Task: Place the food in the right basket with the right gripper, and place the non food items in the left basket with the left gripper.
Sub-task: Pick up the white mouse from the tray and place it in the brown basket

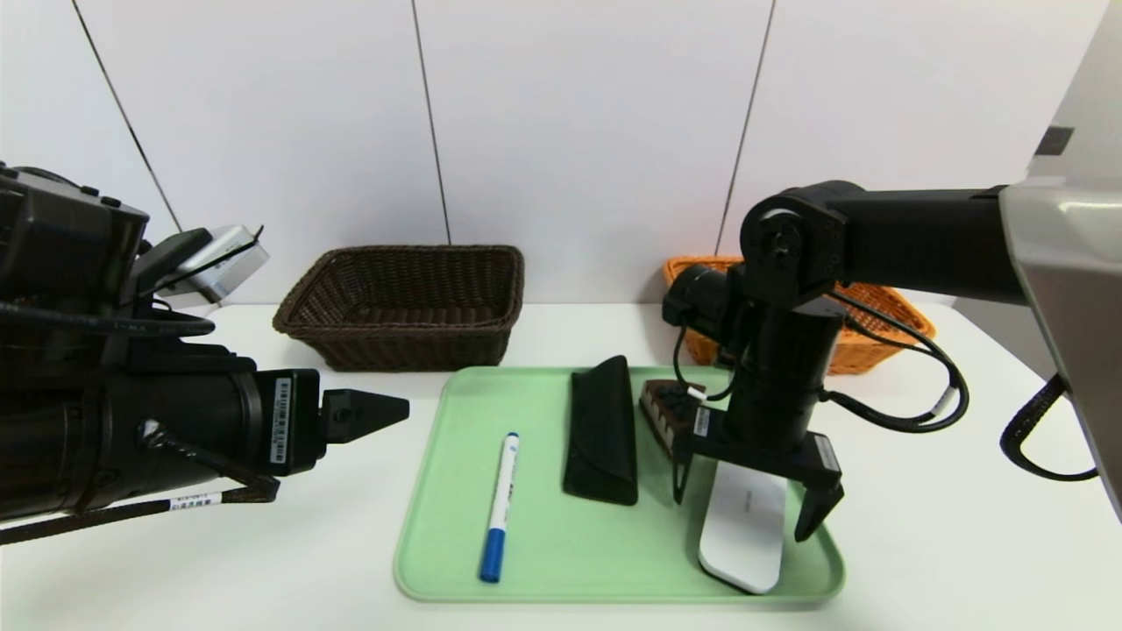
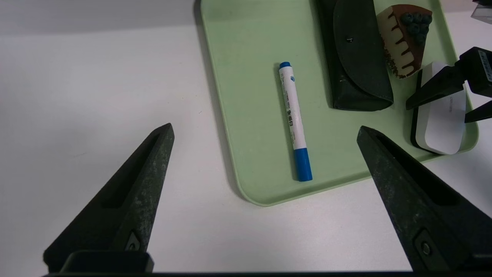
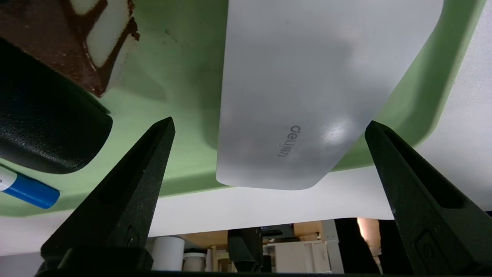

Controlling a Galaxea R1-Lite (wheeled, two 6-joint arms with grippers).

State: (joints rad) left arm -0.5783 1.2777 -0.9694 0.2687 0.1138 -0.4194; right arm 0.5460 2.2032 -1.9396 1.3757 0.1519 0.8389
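The right black two-fingered claw (image 3: 270,119), spread and empty, straddles the flat white rounded case (image 1: 747,526), presumably for alignment; the left black claw (image 2: 266,129) stands released beside the tray.

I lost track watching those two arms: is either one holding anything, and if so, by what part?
Nothing is held. The left hand is open beside the tray; the right hand is open over the white case.
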